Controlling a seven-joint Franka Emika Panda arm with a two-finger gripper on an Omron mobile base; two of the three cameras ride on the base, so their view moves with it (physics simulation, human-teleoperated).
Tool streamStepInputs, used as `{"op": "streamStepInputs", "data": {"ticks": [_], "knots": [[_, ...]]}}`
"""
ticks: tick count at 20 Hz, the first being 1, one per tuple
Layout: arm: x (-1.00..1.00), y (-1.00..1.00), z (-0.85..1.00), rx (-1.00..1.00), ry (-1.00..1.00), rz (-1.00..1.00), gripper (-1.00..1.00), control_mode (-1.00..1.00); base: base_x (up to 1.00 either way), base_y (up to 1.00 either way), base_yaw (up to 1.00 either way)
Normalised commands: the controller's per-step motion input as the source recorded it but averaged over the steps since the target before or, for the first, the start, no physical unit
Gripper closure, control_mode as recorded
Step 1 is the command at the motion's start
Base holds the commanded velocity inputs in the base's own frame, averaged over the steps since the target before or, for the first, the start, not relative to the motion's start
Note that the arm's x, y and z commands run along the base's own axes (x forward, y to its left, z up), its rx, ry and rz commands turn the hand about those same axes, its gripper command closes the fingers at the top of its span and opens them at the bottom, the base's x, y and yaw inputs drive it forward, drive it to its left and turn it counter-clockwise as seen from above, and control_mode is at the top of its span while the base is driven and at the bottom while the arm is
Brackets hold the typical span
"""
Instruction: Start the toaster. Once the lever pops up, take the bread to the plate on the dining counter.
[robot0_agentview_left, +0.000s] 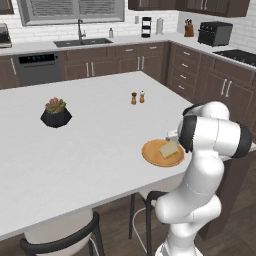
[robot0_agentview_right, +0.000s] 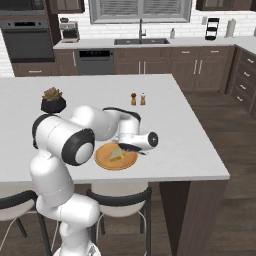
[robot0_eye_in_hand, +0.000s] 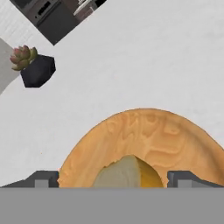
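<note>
Left base view: the bread slice lay on the orange-brown plate near the edge of the white dining worktop; a straight upward retreat would best leave it undisturbed.

Right base view: the gripper hovered just over the plate rim (no contact with the slice could be made out).

Hand view: the fingers stood spread wide, one to either side of the bread, pinching nothing. No legible writing appeared anywhere.

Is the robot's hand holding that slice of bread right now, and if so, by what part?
Nothing is held. The fingers stand wide apart on either side of the bread, which lies on the plate.
</note>
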Motion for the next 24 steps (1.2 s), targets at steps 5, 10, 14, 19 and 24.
{"op": "streamStepInputs", "data": {"ticks": [5,10,14,19,24], "knots": [[0.00,0.07,0.01,-0.32,0.15,-0.10,-1.00,-1.00,0.00,0.00,0.00],[0.01,0.03,0.00,-0.29,0.18,-0.12,-1.00,-1.00,0.00,0.00,0.00],[0.02,0.05,0.00,-0.23,0.13,-0.08,-1.00,-1.00,0.00,0.00,0.00],[0.03,0.00,0.12,-0.21,0.12,-0.07,-1.00,-1.00,0.00,0.00,0.00],[0.05,-0.01,0.01,-0.17,0.08,-0.08,-1.00,-1.00,0.00,0.00,0.00]]}}
